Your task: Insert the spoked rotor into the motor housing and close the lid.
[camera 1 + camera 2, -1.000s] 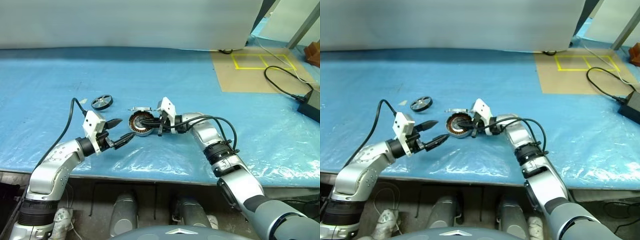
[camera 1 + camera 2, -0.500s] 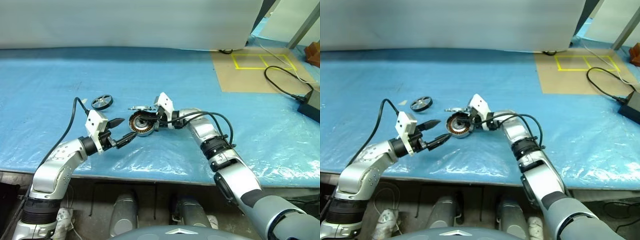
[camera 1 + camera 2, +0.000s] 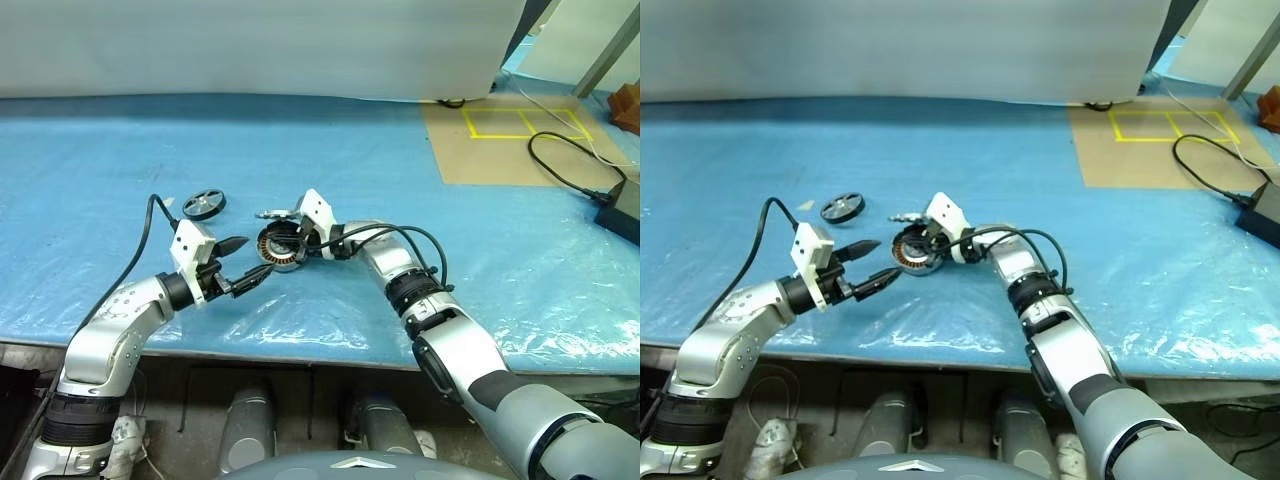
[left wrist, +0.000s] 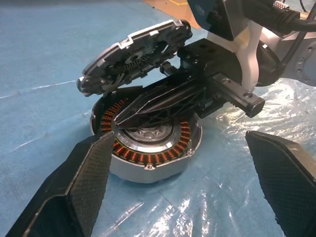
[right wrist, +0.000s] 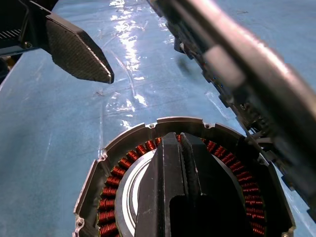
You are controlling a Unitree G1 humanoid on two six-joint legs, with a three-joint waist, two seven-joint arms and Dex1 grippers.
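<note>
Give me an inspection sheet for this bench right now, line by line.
Surface: blue plastic sheet, wrinkled.
Housing: open, copper coils showing, no rotor inside.
Lid: tilted up at the housing's far edge.
Rotor: flat on the sheet, apart.
Clutter: black box and brown object at the right edge.
Left gripper: open, empty, beside the housing.
Right gripper: shut, over the housing under the lid.
Cables: black cable.
Surroundings: yellow tape on cardboard.

silver motor housing (image 4: 148, 170), copper-brown windings (image 4: 129, 153), blue sheet (image 3: 120, 160)

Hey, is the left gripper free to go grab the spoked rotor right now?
Probably yes. The left gripper is open and holds nothing, and the spoked rotor lies alone on the blue sheet.
</note>
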